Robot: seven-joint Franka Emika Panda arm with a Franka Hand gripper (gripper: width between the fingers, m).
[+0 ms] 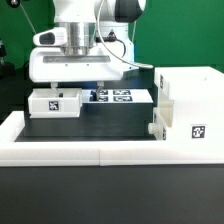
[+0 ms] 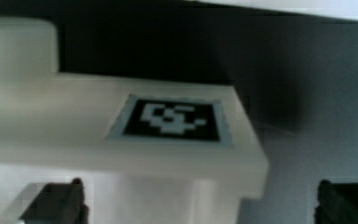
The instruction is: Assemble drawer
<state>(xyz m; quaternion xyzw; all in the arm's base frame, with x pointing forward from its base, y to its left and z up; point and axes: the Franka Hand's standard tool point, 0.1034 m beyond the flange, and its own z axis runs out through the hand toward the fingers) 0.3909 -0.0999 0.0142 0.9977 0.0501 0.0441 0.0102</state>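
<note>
A small white open-top box (image 1: 55, 102) with a black-and-white tag lies on the dark table at the exterior view's left. My gripper (image 1: 72, 86) hangs just above and behind it, one of its fingertips hidden there. In the wrist view the box (image 2: 140, 140) and its tag (image 2: 171, 117) fill the picture. The box's near part lies between my gripper's (image 2: 202, 205) two dark fingertips (image 2: 55, 203), which stand wide apart; the jaws are open and grip nothing. The tall white housing (image 1: 190, 100) with a tag stands at the exterior view's right. A second small white piece (image 1: 158, 128) sits against its lower left side.
The marker board (image 1: 120, 97) lies flat behind the table's middle. A long low white border wall (image 1: 80, 150) runs along the front edge. Green backdrop behind the arm.
</note>
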